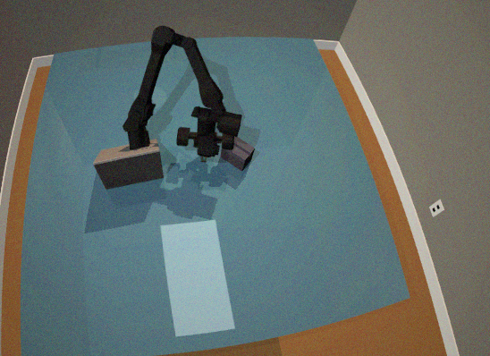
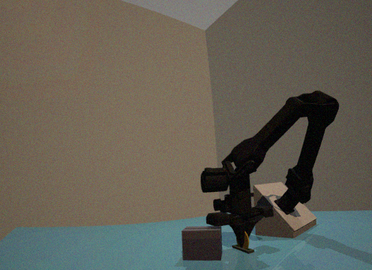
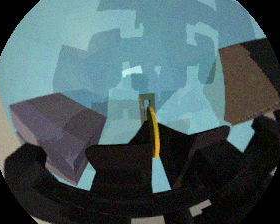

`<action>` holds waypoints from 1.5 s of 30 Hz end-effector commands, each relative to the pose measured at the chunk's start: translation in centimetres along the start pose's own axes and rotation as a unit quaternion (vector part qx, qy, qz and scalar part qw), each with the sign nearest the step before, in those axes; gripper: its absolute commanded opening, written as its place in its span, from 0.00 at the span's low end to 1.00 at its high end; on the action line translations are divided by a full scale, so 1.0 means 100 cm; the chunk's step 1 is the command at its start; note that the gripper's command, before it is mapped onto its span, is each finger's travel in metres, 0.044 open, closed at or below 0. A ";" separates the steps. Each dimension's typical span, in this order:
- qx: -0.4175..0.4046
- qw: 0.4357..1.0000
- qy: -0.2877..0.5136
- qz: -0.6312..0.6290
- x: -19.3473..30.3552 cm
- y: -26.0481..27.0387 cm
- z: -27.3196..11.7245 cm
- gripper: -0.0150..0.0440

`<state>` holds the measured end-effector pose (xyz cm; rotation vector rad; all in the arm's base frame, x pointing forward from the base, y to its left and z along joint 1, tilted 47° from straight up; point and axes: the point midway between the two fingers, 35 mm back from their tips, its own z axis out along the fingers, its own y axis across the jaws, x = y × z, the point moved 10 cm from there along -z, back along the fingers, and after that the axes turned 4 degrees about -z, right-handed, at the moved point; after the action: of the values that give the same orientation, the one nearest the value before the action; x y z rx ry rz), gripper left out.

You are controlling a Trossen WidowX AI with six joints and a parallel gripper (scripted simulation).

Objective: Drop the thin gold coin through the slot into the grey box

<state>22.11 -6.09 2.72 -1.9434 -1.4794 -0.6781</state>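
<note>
The gold coin [image 2: 246, 241] [image 3: 155, 132] stands on edge, its lower edge in the shallow dark-green holder [image 2: 249, 251] [image 3: 142, 101]. My black gripper [image 1: 204, 156] [image 2: 242, 243] [image 3: 151, 128] points down and is shut on the coin, one finger on each flat side; the fingers hide most of its face. The closed grey box [image 1: 241, 156] [image 2: 201, 245] [image 3: 56, 117] stands close beside the gripper, right of it in the top view and left of it in the exterior view. A dark slot line runs along its lid in the top view, partly covered by the gripper.
A wooden wedge-shaped block [image 1: 134, 167] [image 2: 294, 218] [image 3: 248, 85] stands on the blue mat [image 1: 313, 238] by the arm's base. A pale rectangle [image 1: 198, 278] lies on the mat toward the bottom of the top view.
</note>
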 end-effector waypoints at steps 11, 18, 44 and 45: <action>-0.002 1.000 -0.001 0.003 -0.001 0.003 -0.019 0.25; -0.002 1.000 -0.002 0.003 -0.001 0.005 -0.036 0.25; 0.000 1.000 0.000 0.000 0.000 0.000 -0.095 0.25; 0.000 1.000 0.000 -0.009 0.000 0.001 -0.095 0.25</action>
<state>21.74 -12.84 9.02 -1.9429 -1.4709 -0.6795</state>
